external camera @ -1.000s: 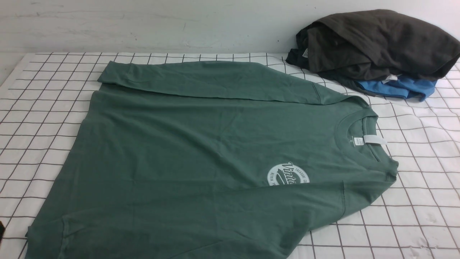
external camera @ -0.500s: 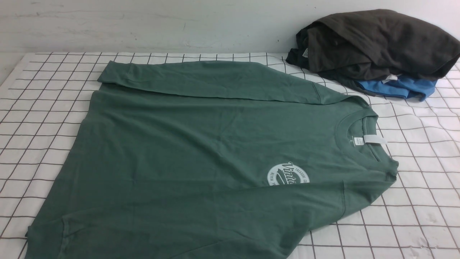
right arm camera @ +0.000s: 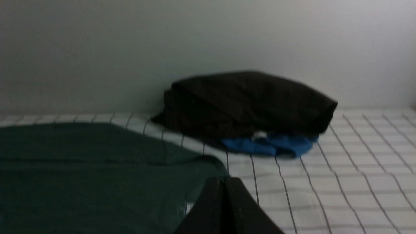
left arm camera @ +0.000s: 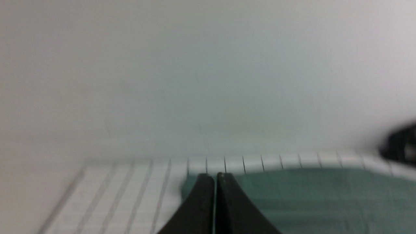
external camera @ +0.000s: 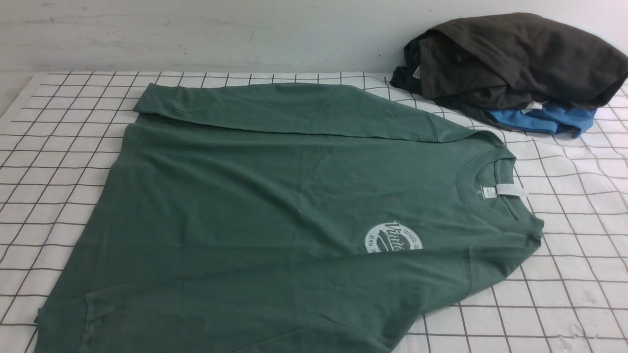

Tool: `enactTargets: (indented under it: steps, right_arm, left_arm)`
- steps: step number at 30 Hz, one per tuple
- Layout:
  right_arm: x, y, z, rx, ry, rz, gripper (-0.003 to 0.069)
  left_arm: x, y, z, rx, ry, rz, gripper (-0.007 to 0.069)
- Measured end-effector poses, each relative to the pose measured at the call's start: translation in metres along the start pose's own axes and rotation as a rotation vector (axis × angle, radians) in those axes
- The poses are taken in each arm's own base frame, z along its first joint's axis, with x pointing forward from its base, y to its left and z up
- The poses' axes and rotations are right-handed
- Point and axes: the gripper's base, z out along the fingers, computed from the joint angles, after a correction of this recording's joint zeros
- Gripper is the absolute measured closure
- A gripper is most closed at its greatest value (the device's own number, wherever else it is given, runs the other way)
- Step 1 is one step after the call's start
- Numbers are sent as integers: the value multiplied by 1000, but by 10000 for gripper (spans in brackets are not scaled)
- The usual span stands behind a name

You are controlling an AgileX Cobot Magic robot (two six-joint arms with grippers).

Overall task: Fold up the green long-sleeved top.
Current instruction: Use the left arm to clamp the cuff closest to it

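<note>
Left claw (left arm camera: 214, 177) and right claw (right arm camera: 226, 182) are hanging shut, empty, since the green top (external camera: 294, 196) mid-frame is awaiting my next fold.

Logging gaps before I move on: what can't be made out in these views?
- green long-sleeved top: near edge cut off by front view's bottom edge.
- chest logo: lower half under the folded sleeve.
- blue garment: mostly buried under the dark bundle.
- neck label: print too small.

The long-sleeved top (external camera: 274, 196) lies mid tabletop (external camera: 564, 304), neck rightward. A bundled garment (external camera: 515, 59) overlies a second garment (external camera: 549, 120) at the far-right corner.
</note>
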Motion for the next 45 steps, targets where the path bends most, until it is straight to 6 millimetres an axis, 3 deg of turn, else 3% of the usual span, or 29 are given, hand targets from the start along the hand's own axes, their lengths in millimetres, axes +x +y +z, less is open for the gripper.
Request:
enactTargets:
  steps: [1,2,3,4,6,12,15,16,18,19,24,31,45]
  right_arm:
    - [3,0,2,4,56,3,671]
    - [10,3,16,-4,262,-23,671]
    - [14,5,23,-9,329,-34,671]
    - [25,13,36,-60,534,-80,671]
    - [34,25,49,-147,666,-149,671]
    - [51,71,83,-418,720,-239,671]
    - [57,83,91,-488,715,-263,671]
    - [61,90,96,-527,721,-267,671]
    - [63,93,97,-546,724,-268,671]
    - [64,96,99,-569,724,-261,671]
    - [63,100,99,-607,701,-232,670]
    - [62,101,99,-622,688,-250,669]
    - [61,101,100,-617,672,-235,669]
  left_arm:
    - [-1,0,2,4,21,1,631]
    - [14,-2,19,31,236,3,631]
    - [16,-2,20,36,274,4,631]
    - [35,-2,38,57,477,3,631]
    - [51,-2,49,70,627,1,631]
    - [98,8,92,16,963,-7,603]
    - [110,18,105,-25,1012,-44,559]
    - [121,30,115,-60,1049,-87,499]
    - [126,36,118,-75,1064,-111,459]
    - [134,44,122,-88,1093,-144,382]
    - [158,53,137,-90,1173,-174,246]
    - [185,57,153,-110,1246,-200,240]
    - [193,65,158,-208,1245,-212,216]
